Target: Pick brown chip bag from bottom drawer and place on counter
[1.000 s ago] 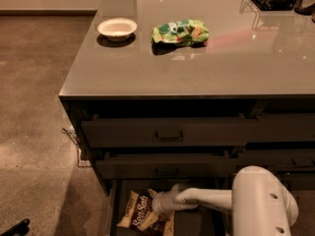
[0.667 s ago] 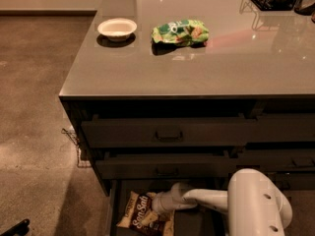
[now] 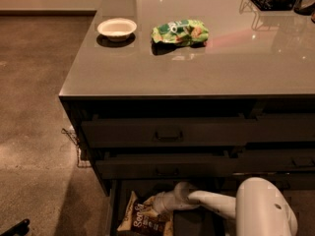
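Little has changed: the gripper [image 3: 160,204] has stayed low in the bottom drawer [image 3: 112,208], its tip at the upper edge of the brown bag [image 3: 140,219]. The bag lies where it was, not lifted. So the pick seems unfinished, and the counter [image 3: 197,68] waits. Whether the gripper holds the bag, I cannot tell.

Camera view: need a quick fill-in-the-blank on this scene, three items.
1. The brown chip bag lies ____ the bottom drawer, with the gripper right at it.
2. The bowl on the counter is coloured ____.
3. The number of chip bags on the counter is ____: the green chip bag.
Missing words: in; white; one.
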